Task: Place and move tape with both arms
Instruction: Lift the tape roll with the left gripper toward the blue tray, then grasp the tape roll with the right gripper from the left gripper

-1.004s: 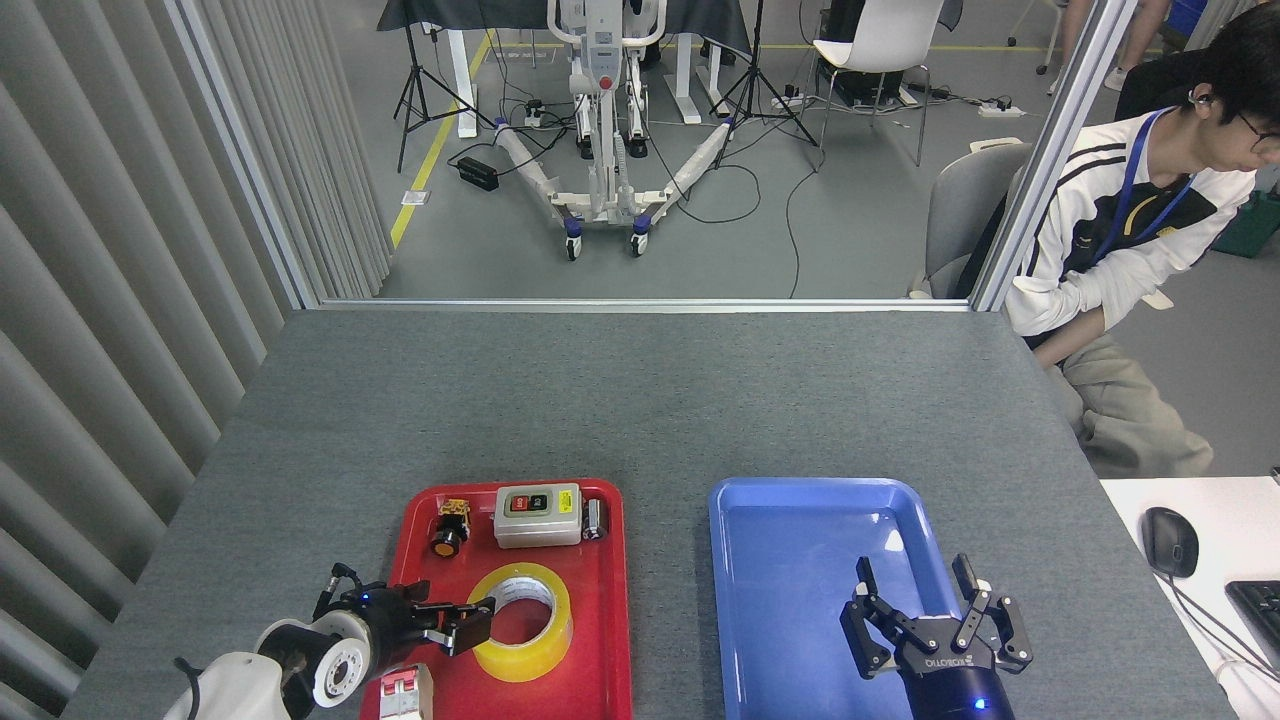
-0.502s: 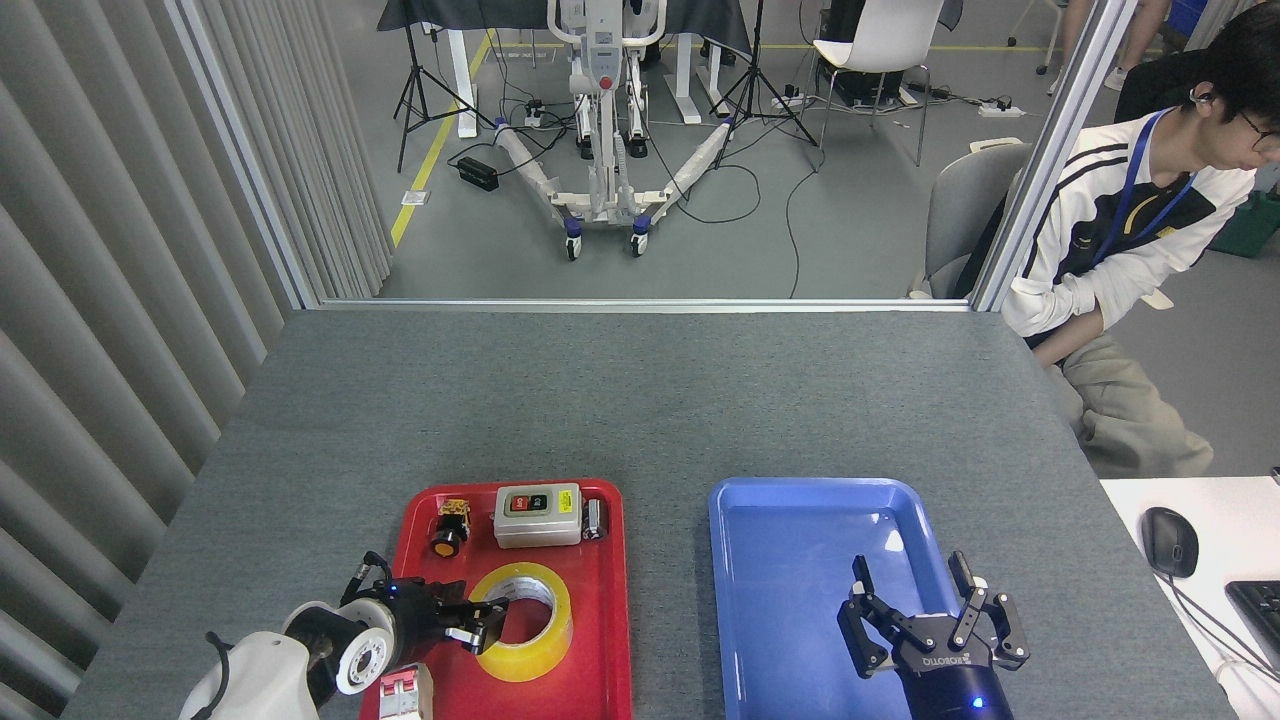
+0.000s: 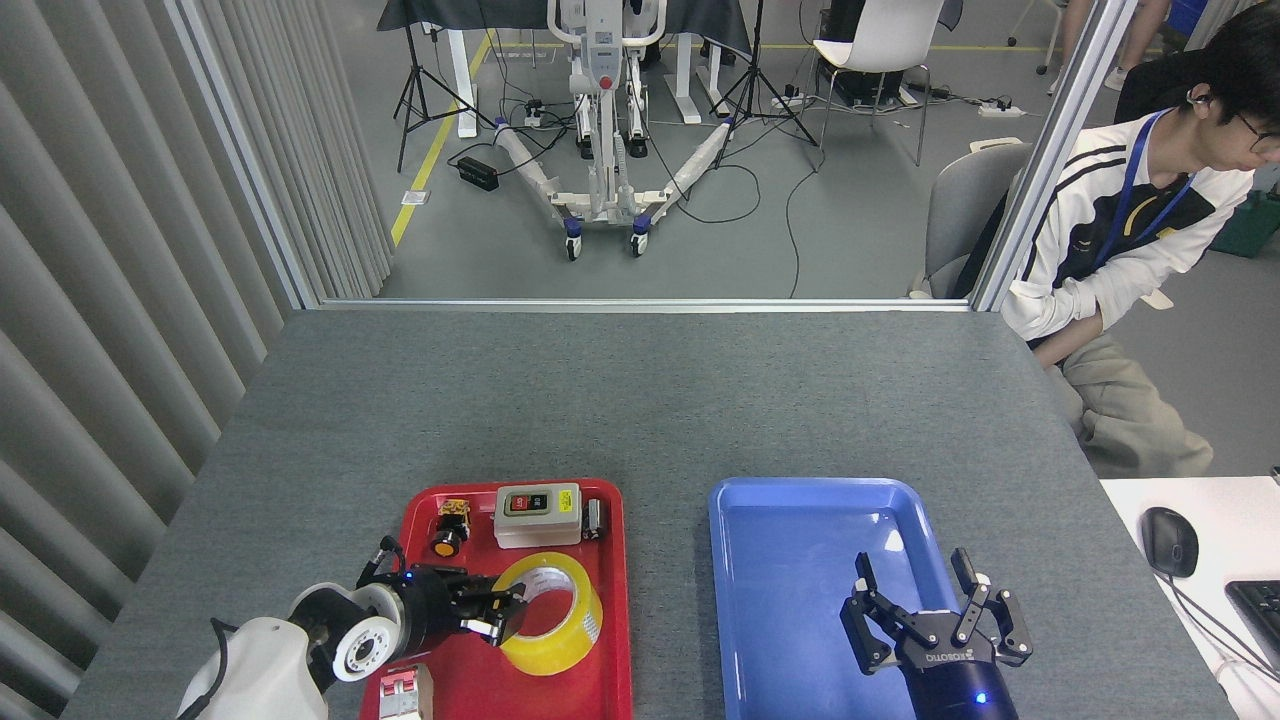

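Between your left end effector (image 3: 497,616) fingers, clamped on its wall, the tilted tape (image 3: 553,613) could slip; right end effector (image 3: 935,622) gapes.

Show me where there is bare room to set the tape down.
The blue tray is bare ahead of the right claw. The grey table is bare beyond both trays, and in the strip between them. The red tray is crowded: switch box, pushbutton, breaker, the tape and the left claw.
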Robot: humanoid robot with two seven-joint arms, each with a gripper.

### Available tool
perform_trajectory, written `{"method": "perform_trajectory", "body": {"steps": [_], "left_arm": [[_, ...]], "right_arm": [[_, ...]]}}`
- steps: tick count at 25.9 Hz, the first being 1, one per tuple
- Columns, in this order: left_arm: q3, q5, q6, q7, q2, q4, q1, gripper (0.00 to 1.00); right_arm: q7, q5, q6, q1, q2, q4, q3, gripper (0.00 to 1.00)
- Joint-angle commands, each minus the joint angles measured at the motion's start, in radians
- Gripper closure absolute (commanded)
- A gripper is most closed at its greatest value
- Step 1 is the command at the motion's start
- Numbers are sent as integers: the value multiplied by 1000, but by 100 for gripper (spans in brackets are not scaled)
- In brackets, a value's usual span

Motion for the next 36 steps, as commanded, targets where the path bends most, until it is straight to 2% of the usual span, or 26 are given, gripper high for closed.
{"method": "perform_trajectory", "body": {"steps": [1,5,8,12,15,19,21,24,27,32,36], "left_arm": [[128,81,-210,84,-39,-16,8,100],[242,276,-511,204,-154,28,36,100],[251,360,-511,276,-237,71,47,100],[249,398,-511,311,-292,131,50,100],[246,397,-511,314,-306,188,54,100],[239,386,-511,329,-323,197,85,100],[236,385,-511,334,-324,195,99,100],[211,383,-511,337,-324,195,103,100],[162,383,-511,337,-323,183,107,100],[99,383,-511,339,-319,137,123,100],[93,383,-511,339,-324,134,123,100]], "right_arm": [[1,0,-1,-2,3,0,-1,1],[2,0,-2,0,4,0,-1,1],[2,0,-2,1,4,0,-1,1],[-10,0,-25,3,-6,-2,4,0],[-58,0,-160,4,-26,-2,10,0],[-142,0,-441,3,-131,-31,44,0],[-191,-2,-532,0,-166,-48,72,0],[-200,-2,-545,-16,-174,-74,104,0],[-200,-2,-559,-62,-184,-71,211,0],[-200,-2,-573,-95,-183,-66,319,1],[-200,-2,-636,-83,-184,-68,345,1]]}}
